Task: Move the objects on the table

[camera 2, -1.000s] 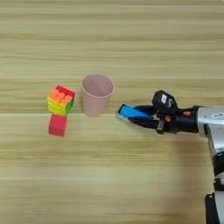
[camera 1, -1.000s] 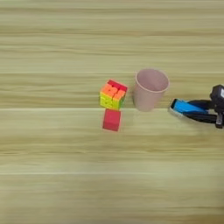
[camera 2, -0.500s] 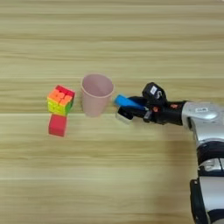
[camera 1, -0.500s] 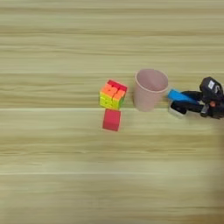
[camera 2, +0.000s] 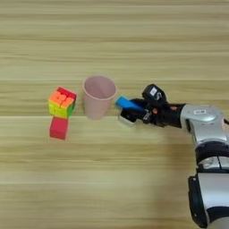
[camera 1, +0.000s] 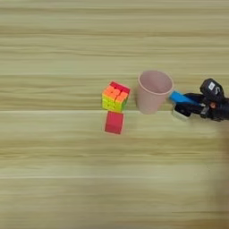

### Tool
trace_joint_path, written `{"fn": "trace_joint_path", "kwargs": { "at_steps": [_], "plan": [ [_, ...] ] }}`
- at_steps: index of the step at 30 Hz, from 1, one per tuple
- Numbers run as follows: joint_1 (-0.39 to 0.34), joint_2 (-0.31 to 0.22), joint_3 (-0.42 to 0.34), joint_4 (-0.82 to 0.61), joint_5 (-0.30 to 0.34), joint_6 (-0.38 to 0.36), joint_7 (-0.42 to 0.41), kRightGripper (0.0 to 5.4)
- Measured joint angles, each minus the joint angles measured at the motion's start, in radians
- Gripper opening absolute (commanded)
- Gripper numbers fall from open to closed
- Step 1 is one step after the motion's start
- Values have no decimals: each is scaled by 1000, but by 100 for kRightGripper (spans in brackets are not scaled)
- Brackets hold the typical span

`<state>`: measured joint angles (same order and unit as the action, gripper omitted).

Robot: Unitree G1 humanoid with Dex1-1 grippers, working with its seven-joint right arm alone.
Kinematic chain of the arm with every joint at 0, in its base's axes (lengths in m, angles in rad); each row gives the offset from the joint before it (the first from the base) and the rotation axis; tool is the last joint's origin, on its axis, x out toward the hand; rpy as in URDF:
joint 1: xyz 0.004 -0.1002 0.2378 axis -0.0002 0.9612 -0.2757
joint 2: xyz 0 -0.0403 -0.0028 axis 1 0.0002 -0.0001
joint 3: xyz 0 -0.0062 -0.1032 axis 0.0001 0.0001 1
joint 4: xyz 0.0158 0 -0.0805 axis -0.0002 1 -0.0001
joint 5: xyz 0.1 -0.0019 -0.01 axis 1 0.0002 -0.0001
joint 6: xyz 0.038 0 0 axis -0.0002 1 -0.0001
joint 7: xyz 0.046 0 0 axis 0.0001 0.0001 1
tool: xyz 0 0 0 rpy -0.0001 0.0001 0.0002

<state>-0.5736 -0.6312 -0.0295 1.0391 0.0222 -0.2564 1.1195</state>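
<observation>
Mid-frame, right of centre: our right gripper [camera 2: 134, 112], jaws closed on blue block [camera 2: 128, 103], sits just beside pink cup [camera 2: 99, 95]. We'd let go of it here w/o knocking the cup.

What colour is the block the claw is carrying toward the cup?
Bright blue. The block shows best in the right eye view, just right of the cup.

Open counter [camera 2: 112, 44] on far side and near side, nothing standing there. Mid row crowded: red cube [camera 2: 59, 127] just beside multicoloured puzzle cube [camera 2: 62, 102]; narrow gap, then pink cup [camera 2: 99, 96]. Tool [camera 2: 130, 112] with blue block [camera 2: 129, 104] right beside cup, blocking its right flank.
</observation>
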Motion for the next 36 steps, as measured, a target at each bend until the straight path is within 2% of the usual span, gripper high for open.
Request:
{"fn": "trace_joint_path", "kwargs": {
  "at_steps": [1,3,9,21,36],
  "plan": [
    [0,0,0,0,0,0,0,141],
    [0,0,0,-1,0,0,2,187],
    [0,1,0,-16,0,0,21,265],
    [3,1,-13,-74,2,6,34,390],
    [12,-17,-66,-207,46,44,49,538]
  ]
}}
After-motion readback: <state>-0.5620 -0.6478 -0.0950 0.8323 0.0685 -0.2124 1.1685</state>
